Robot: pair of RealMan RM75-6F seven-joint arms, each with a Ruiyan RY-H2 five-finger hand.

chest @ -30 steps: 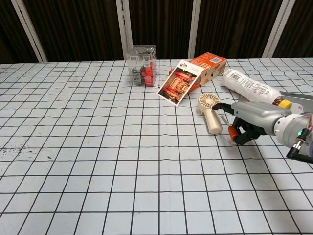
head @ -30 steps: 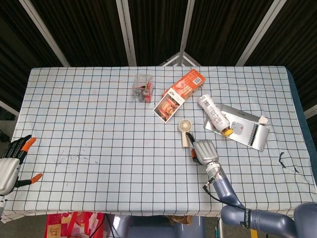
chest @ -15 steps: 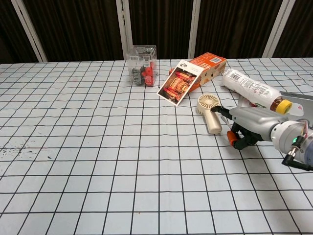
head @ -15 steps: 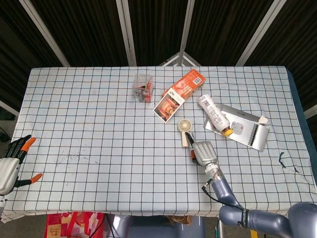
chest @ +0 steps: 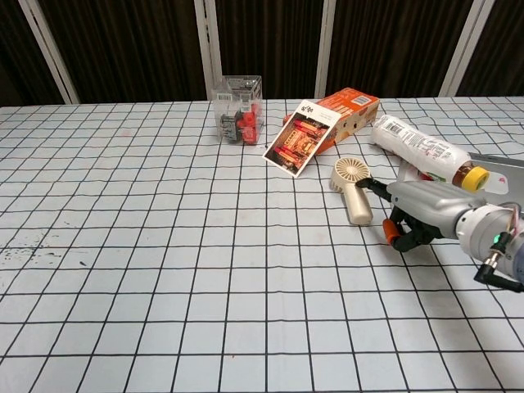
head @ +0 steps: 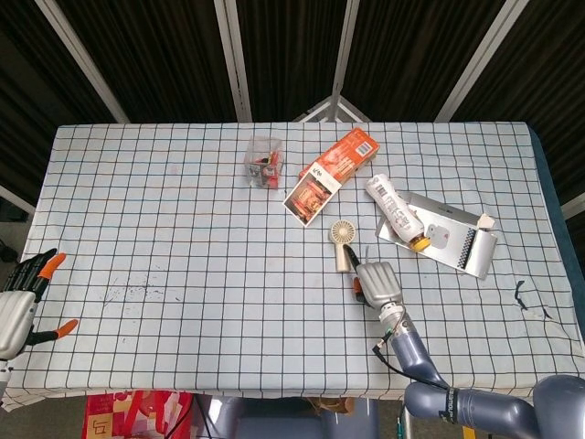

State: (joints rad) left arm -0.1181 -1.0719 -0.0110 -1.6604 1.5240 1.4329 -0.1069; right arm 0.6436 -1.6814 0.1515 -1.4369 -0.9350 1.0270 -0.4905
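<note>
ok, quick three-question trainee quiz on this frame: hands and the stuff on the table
1. True or false: the right hand grips the handheld fan.
2. Which thing lies nearest the right hand? A) clear plastic box B) handheld fan C) orange carton
3. Fill in: the white bottle rests partly on the ___ tray.

Key
1. False: its fingers reach beside the fan's handle, and no grip shows.
2. B.
3. Metal. Extra note: the left hand sits at the table's near-left edge, fingers apart, holding nothing.
</note>
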